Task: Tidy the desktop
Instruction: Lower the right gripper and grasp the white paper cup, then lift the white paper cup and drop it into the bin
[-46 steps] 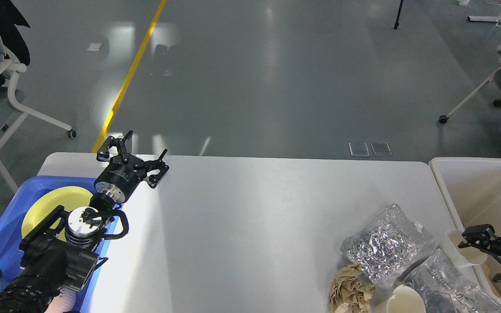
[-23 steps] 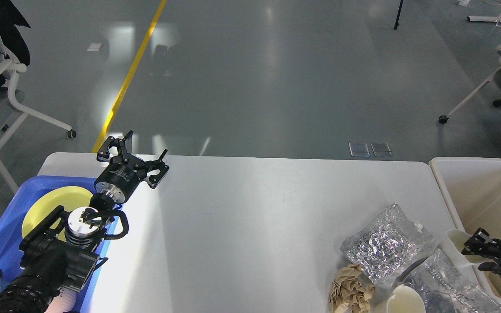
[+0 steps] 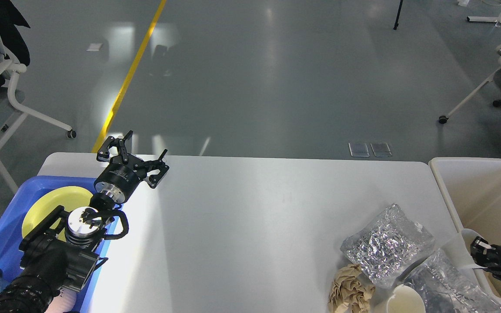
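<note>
The desktop [image 3: 250,226], a glossy white-grey table top with rounded corners, carries a blue plastic tray [image 3: 13,217] at its left edge. Toward its right front lie a crinkled silver foil bag [image 3: 385,245], a crumpled brown paper wad [image 3: 349,288], a white cup [image 3: 400,301] and a clear plastic bag [image 3: 444,282].
</note>
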